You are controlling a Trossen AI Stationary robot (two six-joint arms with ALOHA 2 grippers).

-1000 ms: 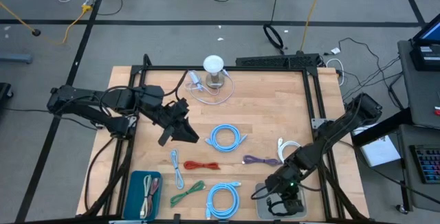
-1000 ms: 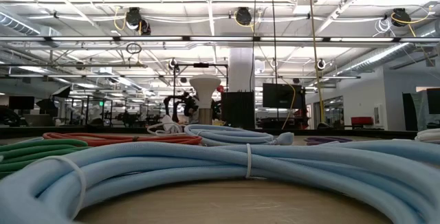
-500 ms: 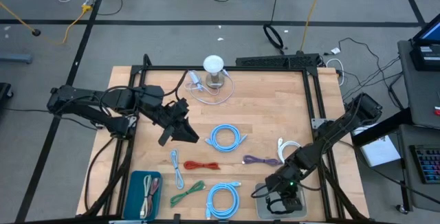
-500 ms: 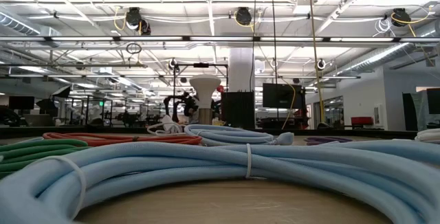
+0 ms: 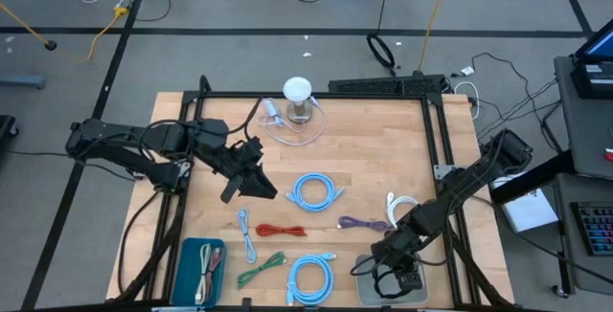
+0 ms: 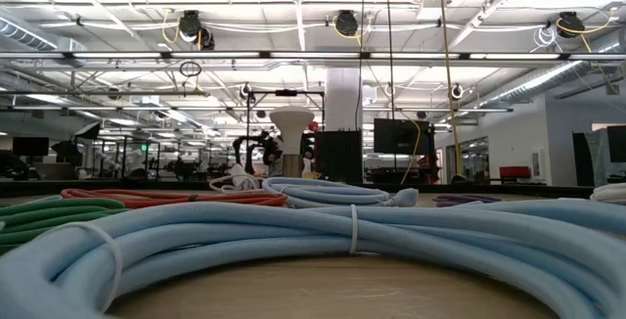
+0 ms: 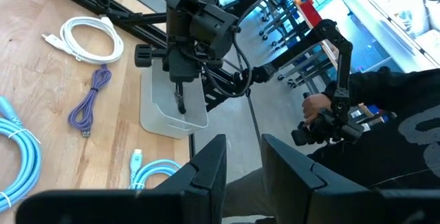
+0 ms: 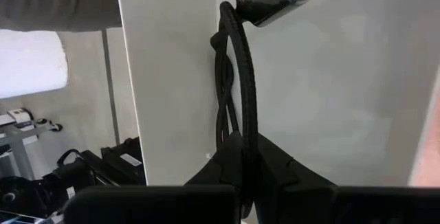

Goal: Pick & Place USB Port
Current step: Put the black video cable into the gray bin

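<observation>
Right tool pinched on black braided cable, lowered over clear plastic tray. Left tool held spread mid-desk.

3 blue cables, 1 red, 1 purple.

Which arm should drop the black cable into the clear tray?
Right. Its gripper is shut on the black cable directly over the clear tray; the left gripper waits far across the table, holding nothing.
</observation>
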